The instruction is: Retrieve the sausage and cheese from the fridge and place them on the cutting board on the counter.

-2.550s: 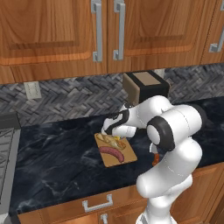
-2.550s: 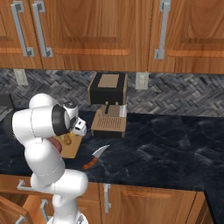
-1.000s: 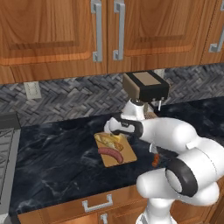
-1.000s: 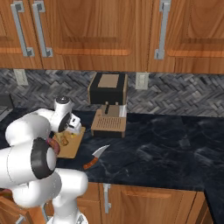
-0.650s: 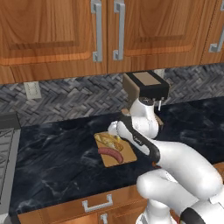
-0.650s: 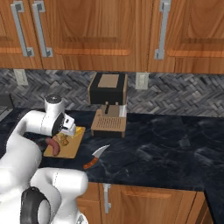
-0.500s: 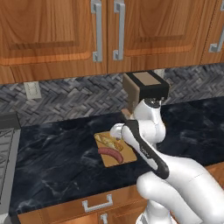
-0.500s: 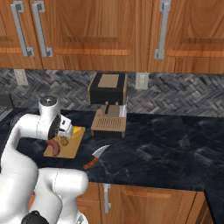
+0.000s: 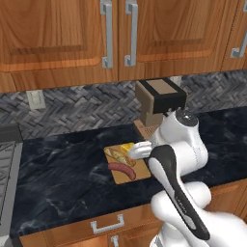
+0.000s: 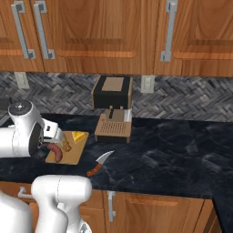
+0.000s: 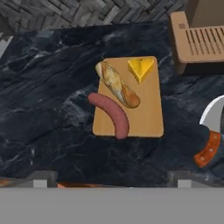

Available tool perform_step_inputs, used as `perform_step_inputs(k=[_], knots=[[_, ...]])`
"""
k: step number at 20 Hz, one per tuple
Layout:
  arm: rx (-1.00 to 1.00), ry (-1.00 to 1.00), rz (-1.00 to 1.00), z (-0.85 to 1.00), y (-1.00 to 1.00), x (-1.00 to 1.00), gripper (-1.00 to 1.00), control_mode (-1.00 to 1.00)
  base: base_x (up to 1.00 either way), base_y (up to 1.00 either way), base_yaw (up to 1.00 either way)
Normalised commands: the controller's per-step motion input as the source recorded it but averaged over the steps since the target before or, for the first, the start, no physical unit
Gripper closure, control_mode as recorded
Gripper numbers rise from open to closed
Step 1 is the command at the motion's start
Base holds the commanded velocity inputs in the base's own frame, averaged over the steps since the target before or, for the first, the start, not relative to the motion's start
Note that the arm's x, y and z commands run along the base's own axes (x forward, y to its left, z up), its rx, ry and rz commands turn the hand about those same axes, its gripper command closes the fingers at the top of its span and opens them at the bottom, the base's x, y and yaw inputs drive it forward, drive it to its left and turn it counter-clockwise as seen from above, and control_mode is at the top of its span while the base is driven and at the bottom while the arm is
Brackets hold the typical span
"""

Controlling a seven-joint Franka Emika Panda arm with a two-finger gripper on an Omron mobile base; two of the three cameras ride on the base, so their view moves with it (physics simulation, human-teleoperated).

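From the left base view, the cutting board (image 9: 129,166) lies on the dark counter (image 9: 62,178) in front of the coffee machine (image 9: 159,103). The sausage (image 9: 122,170) rests along its near edge, the bread roll (image 9: 116,155) is beside it, and the cheese (image 9: 127,147) sits at the far corner. The white arm bends over the board's right side, the hand just above that corner.

Over to the right base view: same board, with the cheese (image 10: 78,136) at the far right corner and the sausage (image 10: 54,152) poking out from behind the arm. A knife (image 10: 99,163) lies on the counter just to the right, clear of the board.

Now the hand view, looking straight down: sausage (image 11: 111,114), bread and cheese (image 11: 141,68) all lie on the board (image 11: 148,113), nothing pinched. The gripper (image 11: 112,183) hangs above with its jaws spread wide and empty.

As I judge it, both items are delivered but the job isn't done yet; the arm still has to go to the knife.
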Motion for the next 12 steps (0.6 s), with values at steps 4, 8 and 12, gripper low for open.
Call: perform_step_inputs(k=[4, 8, 12], knots=[[0.00, -0.32, 0.00, 0.31, -0.22, -1.00, -1.00, -1.00, 0.00, 0.00, 0.00], [0.00, -0.19, 0.00, 0.43, -0.27, -1.00, -1.00, -1.00, 0.00, 0.00, 0.00], [0.00, -0.19, 0.00, 0.30, -0.38, -1.00, -1.00, -1.00, 0.00, 0.00, 0.00]])
